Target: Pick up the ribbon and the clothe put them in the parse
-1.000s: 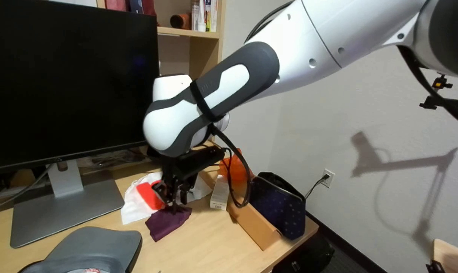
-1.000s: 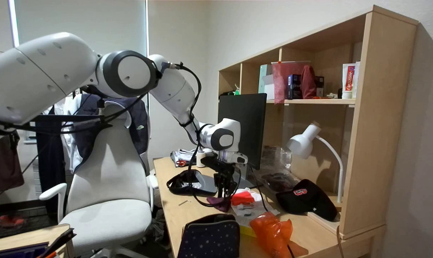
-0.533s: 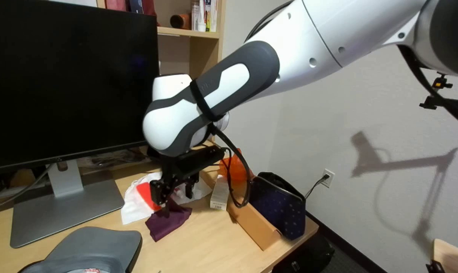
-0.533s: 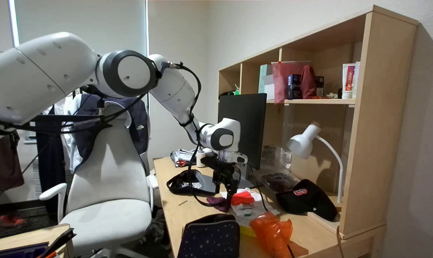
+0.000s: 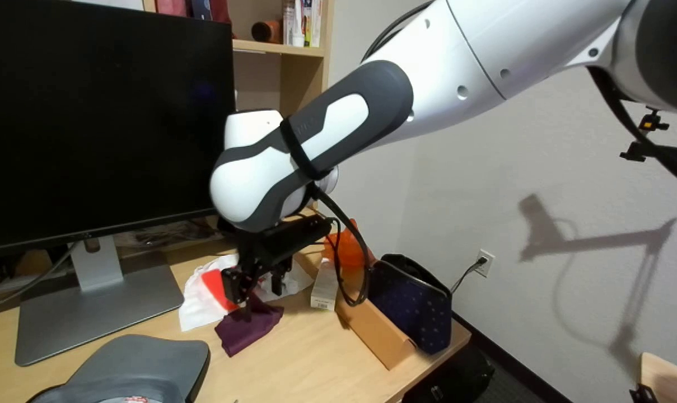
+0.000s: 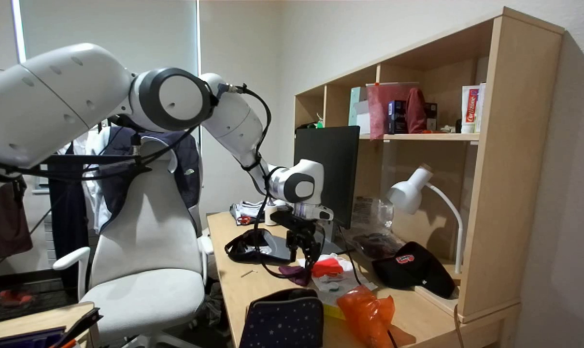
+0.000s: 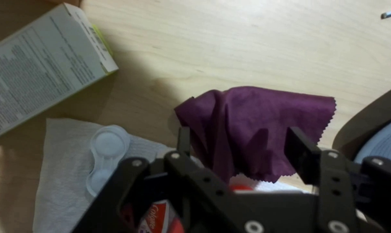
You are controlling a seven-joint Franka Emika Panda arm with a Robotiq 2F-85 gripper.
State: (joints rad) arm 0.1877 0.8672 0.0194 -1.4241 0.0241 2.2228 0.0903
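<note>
The clothe is a dark purple fabric piece with a zigzag edge, lying creased on the desk; it shows in the wrist view [image 7: 256, 113] and in both exterior views [image 5: 247, 331] [image 6: 299, 276]. My gripper [image 7: 240, 139] is over it with jaws wide apart and nothing held between them; it also shows in both exterior views [image 5: 256, 291] [image 6: 301, 256]. A dark shadow falls on the clothe between the fingers. I cannot tell whether they touch it. The parse, a navy starred pouch, stands at the desk's end in both exterior views [image 5: 408, 302] [image 6: 282, 321]. The ribbon is hidden or out of view.
A tan box [image 5: 374, 333] stands against the parse, with a white box [image 5: 324, 288] and an orange bag [image 6: 367, 314] near it. A red item [image 6: 327, 267] lies on white paper beside the clothe. A grey cap [image 5: 142, 364], monitor [image 5: 103, 123] and black cap [image 6: 412, 270] surround it.
One second ago the fingers were close together, pointing down at the clothe; by half a second ago they had spread apart. Since then the arm has barely moved. The clothe lies in the same place.
</note>
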